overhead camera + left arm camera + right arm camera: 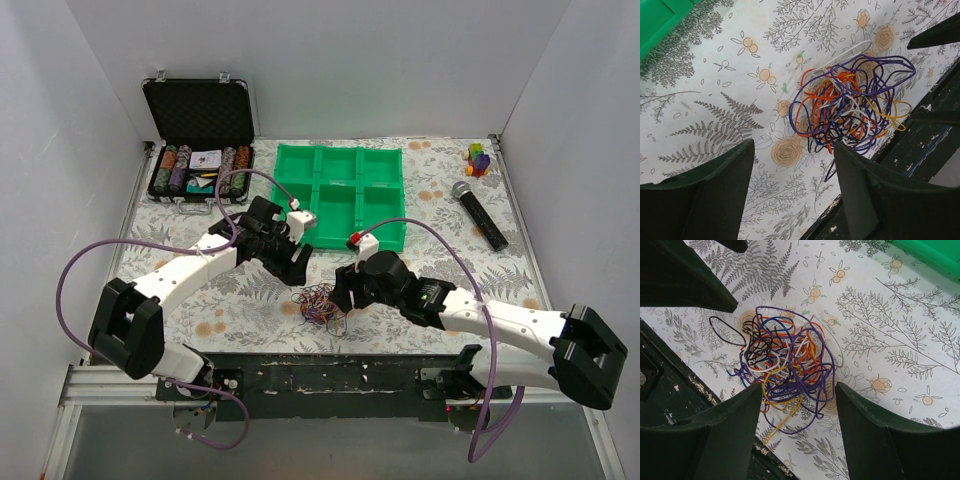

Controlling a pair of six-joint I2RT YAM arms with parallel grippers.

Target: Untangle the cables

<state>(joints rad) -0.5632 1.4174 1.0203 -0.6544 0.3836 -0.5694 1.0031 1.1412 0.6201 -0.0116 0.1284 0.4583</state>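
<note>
Orange, purple, blue and dark cables (320,303) lie in one roundish clump on the flowered counter (440,200) close to its near edge, with no clear long axis and a yellow strand (782,422) trailing toward that edge. My right fingers (875,435) hang spread just right of it. My left fingers (710,195), also spread and empty, hover just beyond.

Top view. White panel walls close me in: back wall (400,60) at 12 o'clock, side walls at 9 (50,150) and 3 (590,120). The table (440,190) carries a white cloth printed with grey ferns and orange flowers. At 6 o'clock a dark, scuffed strip (330,375) runs along the near edge, with a silver metal rail (72,385) at 7. Below that lies a plain grey surface (330,450). The light is even and the shadows are soft.
</note>
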